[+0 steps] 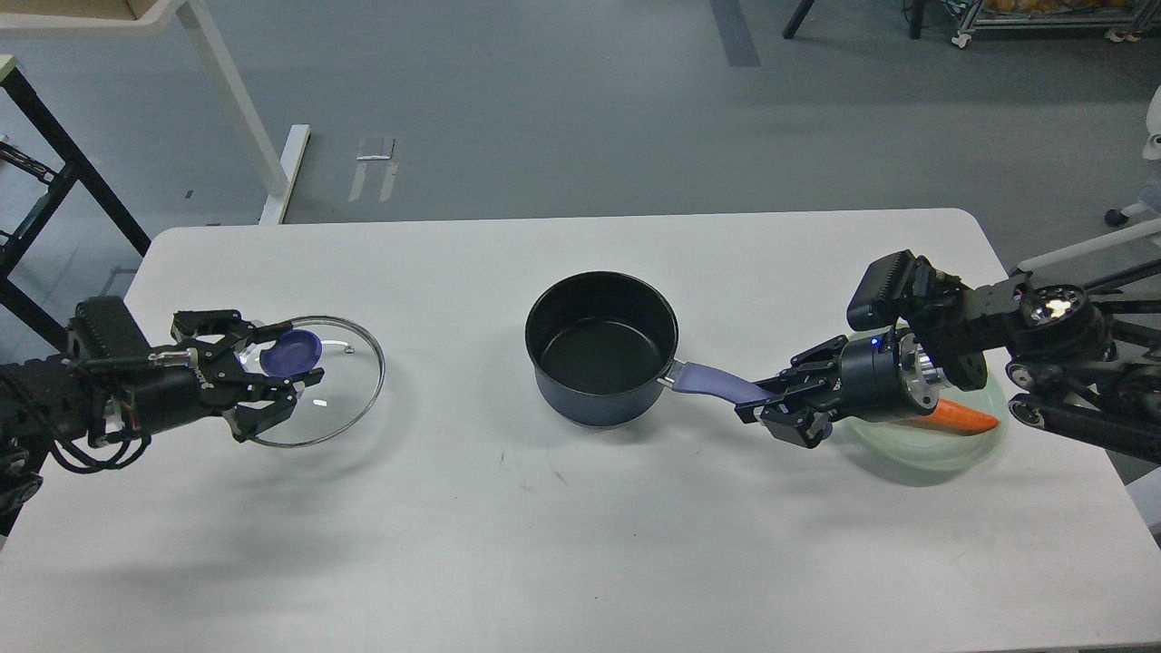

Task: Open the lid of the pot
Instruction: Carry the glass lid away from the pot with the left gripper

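Note:
The dark blue pot [600,349] stands uncovered in the middle of the white table, its purple handle [712,379] pointing right. My right gripper [769,404] is shut on the end of that handle. The glass lid [340,381] with a blue knob [290,352] is at the far left, low over or resting on the table; I cannot tell which. My left gripper [283,367] is closed around the knob.
A pale green plate [934,449] with an orange carrot [969,416] sits at the right, partly under my right arm. The table's left edge is close to the lid. White table legs and a black frame stand on the floor beyond the far left.

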Robot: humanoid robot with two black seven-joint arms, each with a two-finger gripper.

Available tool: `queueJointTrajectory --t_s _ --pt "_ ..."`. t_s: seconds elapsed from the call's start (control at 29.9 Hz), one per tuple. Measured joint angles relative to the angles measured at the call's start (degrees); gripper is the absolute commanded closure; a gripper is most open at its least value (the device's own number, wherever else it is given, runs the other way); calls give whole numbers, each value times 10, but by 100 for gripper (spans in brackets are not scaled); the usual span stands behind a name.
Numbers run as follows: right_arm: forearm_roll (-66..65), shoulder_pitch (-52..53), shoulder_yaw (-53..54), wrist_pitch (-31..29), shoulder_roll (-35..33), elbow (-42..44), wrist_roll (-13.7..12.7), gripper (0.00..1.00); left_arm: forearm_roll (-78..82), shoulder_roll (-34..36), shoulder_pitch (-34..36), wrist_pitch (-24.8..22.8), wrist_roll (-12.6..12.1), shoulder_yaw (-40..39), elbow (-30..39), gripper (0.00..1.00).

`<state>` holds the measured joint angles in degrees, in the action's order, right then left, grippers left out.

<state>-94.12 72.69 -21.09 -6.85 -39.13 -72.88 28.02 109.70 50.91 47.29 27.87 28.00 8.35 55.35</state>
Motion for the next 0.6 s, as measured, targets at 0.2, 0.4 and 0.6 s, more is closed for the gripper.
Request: queueJointTrajectory --t_s 0.2,0.4,0.6 --pt "0 -1 0 0 1 0 0 73 1 -16 -17 1 0 1 -20 67" --pt "0 0 0 0 2 0 0 73 2 -29 -28 2 0 1 -50 60" --pt "0 0 0 0 1 0 0 73 0 -37 -33 2 0 1 -60 53"
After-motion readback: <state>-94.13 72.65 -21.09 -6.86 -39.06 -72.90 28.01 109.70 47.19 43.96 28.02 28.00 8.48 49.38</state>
